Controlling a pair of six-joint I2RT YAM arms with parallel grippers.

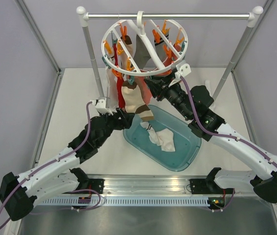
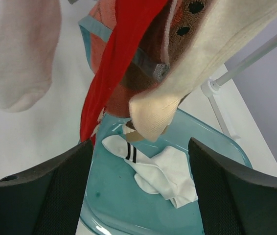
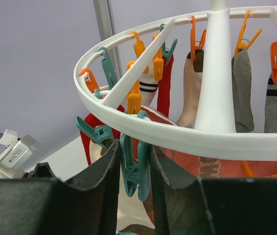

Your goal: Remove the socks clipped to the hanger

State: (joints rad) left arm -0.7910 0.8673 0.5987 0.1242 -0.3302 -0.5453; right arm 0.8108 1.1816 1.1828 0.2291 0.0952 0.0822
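The right pincer [image 3: 134,164] is narrowed onto a teal plastic clothespin clip [image 3: 128,169] at the rim of the white round plastic hanger [image 3: 177,137]. Below the hanger, the left pincer [image 2: 139,147] gapes wide under the hanging soft fabric socks [image 2: 153,115], gripping nothing.

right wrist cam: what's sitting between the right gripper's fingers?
A teal clip hanging under the rim of the hanger sits between the fingers of the right gripper, which pinches it from both sides. The right wrist view shows it.

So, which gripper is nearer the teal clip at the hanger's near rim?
Right. The right gripper clamps the teal clip under the hanger; the left gripper sits lower, open beneath the socks.
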